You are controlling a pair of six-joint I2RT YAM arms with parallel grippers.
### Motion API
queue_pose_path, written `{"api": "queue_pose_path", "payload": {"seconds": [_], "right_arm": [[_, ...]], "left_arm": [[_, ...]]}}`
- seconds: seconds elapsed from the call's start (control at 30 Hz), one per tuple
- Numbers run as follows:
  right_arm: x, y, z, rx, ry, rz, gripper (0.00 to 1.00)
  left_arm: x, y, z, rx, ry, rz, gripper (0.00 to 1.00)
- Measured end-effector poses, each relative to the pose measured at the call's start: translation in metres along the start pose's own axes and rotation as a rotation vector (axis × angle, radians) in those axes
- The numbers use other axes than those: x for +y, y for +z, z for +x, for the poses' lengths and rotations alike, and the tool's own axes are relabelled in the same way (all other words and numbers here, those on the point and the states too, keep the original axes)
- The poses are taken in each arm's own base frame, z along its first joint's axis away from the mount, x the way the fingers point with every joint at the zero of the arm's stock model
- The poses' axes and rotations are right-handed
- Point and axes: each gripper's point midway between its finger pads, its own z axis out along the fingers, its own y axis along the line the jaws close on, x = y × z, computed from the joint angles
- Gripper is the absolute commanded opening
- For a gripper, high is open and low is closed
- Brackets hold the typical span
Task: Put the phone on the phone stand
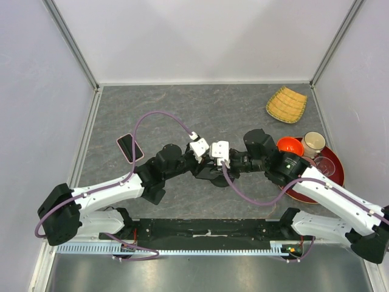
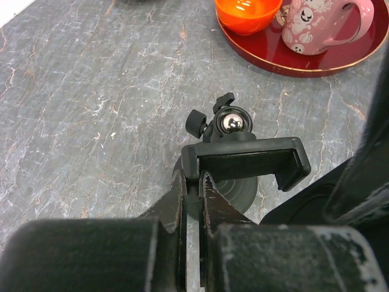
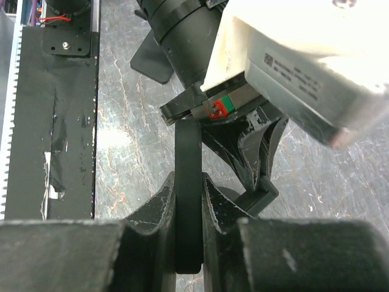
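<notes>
Top external view: the phone [image 1: 129, 148] is seen lying flat on the grey table [image 1: 182, 109], its screen dark, near the left wall. It is well apart from the phone stand [image 1: 214, 174], which is set at the middle of the table between the two wrists. In the left wrist view the left gripper [image 2: 193, 198] is shown with its fingers [image 2: 175, 210] drawn together on the left side arm of the stand's black cradle [image 2: 243, 155]. A shiny ball joint [image 2: 231, 121] and two small knobs are visible just behind the cradle. In the right wrist view the right gripper [image 3: 188, 182] is clamped on a flat black bar of the same stand, with one finger pressed to each face. To the right of the stand a red tray [image 2: 285, 61] is placed, and on it an orange bowl [image 2: 246, 12] and a pink mug [image 2: 316, 24] are carried. A woven basket [image 1: 287, 104] is set near the far right corner.
</notes>
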Motion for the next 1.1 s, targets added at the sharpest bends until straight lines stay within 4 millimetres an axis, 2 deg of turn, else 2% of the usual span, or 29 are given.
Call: {"api": "queue_pose_path", "payload": {"seconds": [0.3, 0.67, 0.8, 1.1], "right_arm": [[-0.002, 0.021, 0.009, 0.052, -0.066, -0.108, 0.0], [-0.005, 0.021, 0.01, 0.068, -0.14, -0.208, 0.0], [-0.01, 0.017, 0.016, 0.088, -0.133, -0.193, 0.0], [-0.011, 0.016, 0.016, 0.091, -0.095, -0.18, 0.0]], "left_arm": [[-0.004, -0.003, 0.0, 0.005, 0.028, 0.045, 0.02], [-0.008, -0.007, 0.002, 0.022, 0.037, 0.075, 0.02], [-0.009, -0.013, 0.001, 0.028, 0.053, 0.084, 0.02], [-0.01, -0.015, 0.0, 0.026, 0.073, 0.09, 0.02]]}}
